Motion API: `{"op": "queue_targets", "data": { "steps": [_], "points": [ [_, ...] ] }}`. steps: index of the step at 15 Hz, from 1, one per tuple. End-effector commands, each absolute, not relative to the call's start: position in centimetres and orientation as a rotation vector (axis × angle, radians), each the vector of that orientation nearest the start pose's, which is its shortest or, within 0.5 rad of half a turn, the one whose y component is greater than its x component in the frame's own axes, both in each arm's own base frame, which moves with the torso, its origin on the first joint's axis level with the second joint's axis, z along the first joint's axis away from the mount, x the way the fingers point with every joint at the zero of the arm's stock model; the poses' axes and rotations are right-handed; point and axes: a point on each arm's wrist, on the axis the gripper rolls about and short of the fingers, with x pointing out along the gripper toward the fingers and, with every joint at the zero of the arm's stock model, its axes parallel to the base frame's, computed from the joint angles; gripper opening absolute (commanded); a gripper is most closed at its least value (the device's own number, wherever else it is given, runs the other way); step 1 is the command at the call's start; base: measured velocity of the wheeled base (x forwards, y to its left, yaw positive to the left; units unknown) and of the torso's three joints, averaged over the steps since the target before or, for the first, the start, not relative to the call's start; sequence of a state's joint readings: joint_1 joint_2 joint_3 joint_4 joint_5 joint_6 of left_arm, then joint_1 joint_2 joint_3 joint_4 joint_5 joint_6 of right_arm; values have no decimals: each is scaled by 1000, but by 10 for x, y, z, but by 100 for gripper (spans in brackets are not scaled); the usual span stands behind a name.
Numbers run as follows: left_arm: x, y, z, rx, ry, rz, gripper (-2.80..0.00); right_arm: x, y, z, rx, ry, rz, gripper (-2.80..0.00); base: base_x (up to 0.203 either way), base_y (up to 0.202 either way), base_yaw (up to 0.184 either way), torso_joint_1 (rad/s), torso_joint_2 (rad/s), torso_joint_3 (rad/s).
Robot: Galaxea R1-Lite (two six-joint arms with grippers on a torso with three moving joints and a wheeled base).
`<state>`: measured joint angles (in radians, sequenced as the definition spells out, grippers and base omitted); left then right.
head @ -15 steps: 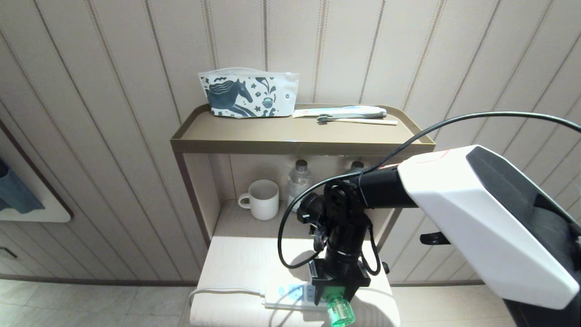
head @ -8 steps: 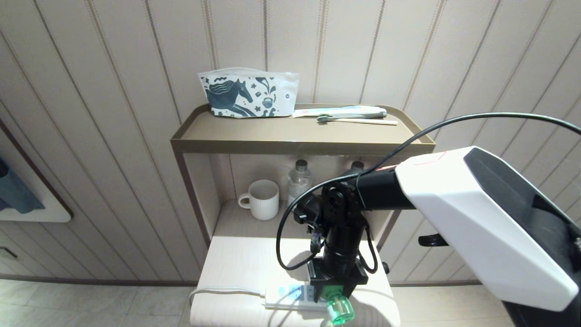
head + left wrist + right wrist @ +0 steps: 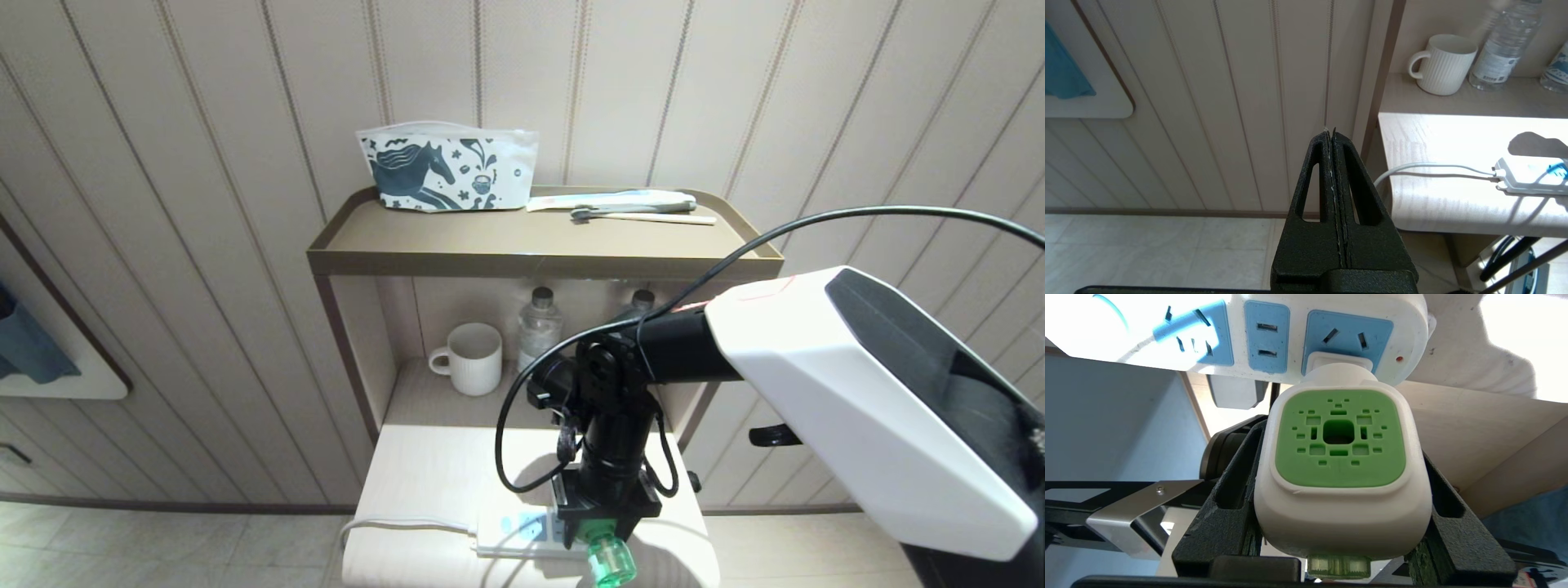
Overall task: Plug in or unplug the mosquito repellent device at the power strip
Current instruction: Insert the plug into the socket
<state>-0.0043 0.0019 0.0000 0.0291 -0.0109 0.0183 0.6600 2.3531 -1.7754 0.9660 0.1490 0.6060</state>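
- right gripper (image 3: 1339, 522) is clamped on the mosquito repellent device (image 3: 1341, 469), one black finger (image 3: 1237, 498) pressed on each side of the white plug head, so it's spread about the width of the device and pinching it
- the device's plug end sits right at the end socket of the power strip (image 3: 1274, 335), looks seated against the blue panel, though how deep the pins go I can't tell
- in the head view the green bottle (image 3: 611, 563) of the device pokes out toward the camera from below the gripper, at the front edge of the table (image 3: 424, 474)
- power strip (image 3: 522, 535) lies on the table near that front edge, its grey-white cord (image 3: 400, 523) running off to the robot's left
- left gripper (image 3: 1333, 134) is parked off the left of the table, fingers pressed together, holding nothing
- behind the power strip, in the shelf's lower nook: a white mug (image 3: 473, 358) and two clear water bottles (image 3: 539, 327)
- top shelf (image 3: 531, 245) has a horse-print pouch (image 3: 445, 173) and a toothbrush (image 3: 641, 215) beside it
- the right arm (image 3: 816, 384) blocks most of the strip's right end in the head view
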Motion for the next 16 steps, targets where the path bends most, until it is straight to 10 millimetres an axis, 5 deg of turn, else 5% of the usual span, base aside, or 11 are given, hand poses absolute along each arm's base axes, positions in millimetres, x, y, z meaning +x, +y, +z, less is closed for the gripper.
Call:
{"op": "queue_targets", "data": {
  "steps": [1,16],
  "points": [
    [-23,0,73,18,31,-16,-280,314,249,74,60,1652,141,-280,0,0,0,0,0,0],
    [-23,0,73,18,31,-16,-280,316,250,73,64,1651,138,-280,0,0,0,0,0,0]
  ]
}}
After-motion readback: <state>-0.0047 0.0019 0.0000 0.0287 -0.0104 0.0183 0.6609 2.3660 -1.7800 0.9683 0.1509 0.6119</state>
